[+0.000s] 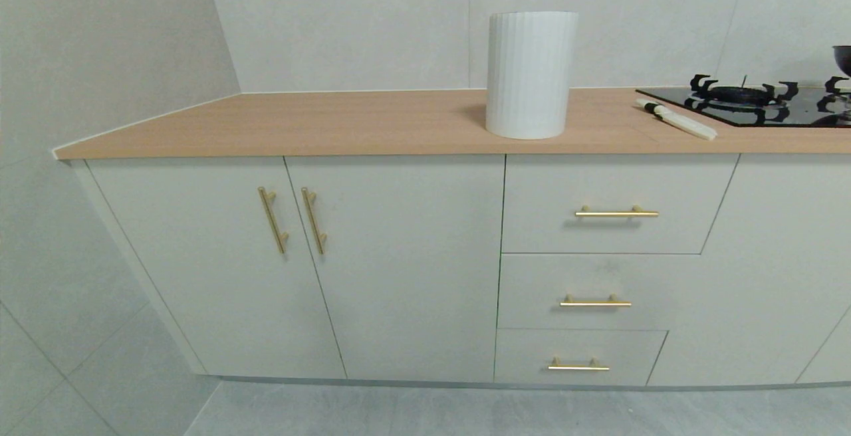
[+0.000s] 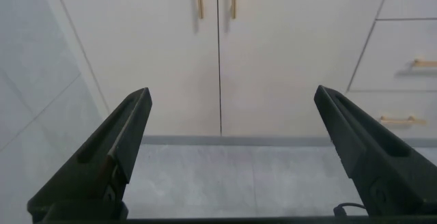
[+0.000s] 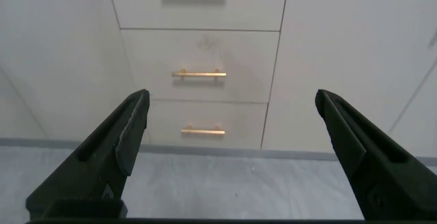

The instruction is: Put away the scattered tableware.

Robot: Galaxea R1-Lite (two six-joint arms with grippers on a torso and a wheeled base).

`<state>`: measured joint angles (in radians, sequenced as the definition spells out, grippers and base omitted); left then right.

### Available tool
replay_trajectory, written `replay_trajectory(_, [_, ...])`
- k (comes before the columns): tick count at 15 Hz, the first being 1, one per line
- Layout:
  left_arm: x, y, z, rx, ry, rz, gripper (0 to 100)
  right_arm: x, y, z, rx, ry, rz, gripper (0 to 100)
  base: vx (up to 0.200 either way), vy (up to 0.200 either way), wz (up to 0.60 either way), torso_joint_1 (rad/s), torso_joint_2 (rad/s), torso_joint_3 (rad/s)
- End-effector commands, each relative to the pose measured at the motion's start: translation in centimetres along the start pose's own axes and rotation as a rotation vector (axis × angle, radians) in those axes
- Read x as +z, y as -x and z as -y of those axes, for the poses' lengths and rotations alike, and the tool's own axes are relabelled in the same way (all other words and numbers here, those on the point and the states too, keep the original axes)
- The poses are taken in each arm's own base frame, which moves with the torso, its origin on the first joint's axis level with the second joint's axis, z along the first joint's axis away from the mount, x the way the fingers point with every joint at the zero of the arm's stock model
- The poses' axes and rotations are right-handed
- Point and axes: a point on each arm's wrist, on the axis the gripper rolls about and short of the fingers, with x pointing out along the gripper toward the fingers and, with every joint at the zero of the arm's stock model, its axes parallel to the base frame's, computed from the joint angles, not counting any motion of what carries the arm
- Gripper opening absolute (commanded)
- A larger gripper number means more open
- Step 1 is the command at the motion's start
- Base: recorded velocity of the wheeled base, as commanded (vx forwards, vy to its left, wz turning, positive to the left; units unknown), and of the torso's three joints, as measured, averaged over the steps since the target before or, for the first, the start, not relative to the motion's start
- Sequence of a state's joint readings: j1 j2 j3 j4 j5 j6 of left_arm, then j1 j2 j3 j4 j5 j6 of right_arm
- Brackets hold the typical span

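Observation:
A white knife with a black band (image 1: 676, 119) lies on the wooden countertop (image 1: 332, 123), beside the black stove top (image 1: 764, 105). A tall white ribbed cylinder container (image 1: 530, 75) stands on the counter left of it. My left gripper (image 2: 232, 104) is open and empty, held low in front of the double cabinet doors (image 2: 218, 46). My right gripper (image 3: 232, 104) is open and empty, low before the stack of drawers (image 3: 199, 63).
White cabinets with gold handles (image 1: 292, 220) run under the counter, with three drawers (image 1: 598, 290) to the right. A dark pot edge (image 1: 842, 57) shows at the far right on the stove. Grey tiled floor (image 1: 425, 413) lies below; a wall closes the left side.

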<state>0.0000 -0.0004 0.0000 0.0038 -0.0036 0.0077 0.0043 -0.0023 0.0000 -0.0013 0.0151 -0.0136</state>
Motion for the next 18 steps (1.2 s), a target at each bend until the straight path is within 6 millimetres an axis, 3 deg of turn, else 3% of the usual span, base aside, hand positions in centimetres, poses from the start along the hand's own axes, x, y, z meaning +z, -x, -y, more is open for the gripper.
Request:
replay_trajectory(1, [0.01,0.0,0.0,0.001,0.0,0.0,100,0.01,-0.02,0.0,0.001,0.0,-0.002,100,0.2,0.0,0.0,0.007,0.0,0.012])
replay_trajectory(13, [-0.01,0.0,0.0,0.001,0.0,-0.001,100,0.01,-0.02,0.0,0.001,0.0,-0.002,100,0.2,0.0,0.0,0.003,0.0,0.005])
replay_trajectory(18, [0.01,0.0,0.0,0.001,0.002,0.0,100,0.01,-0.02,0.0,0.001,-0.001,-0.002,100,0.0,0.0,0.0,0.0,0.0,0.0])
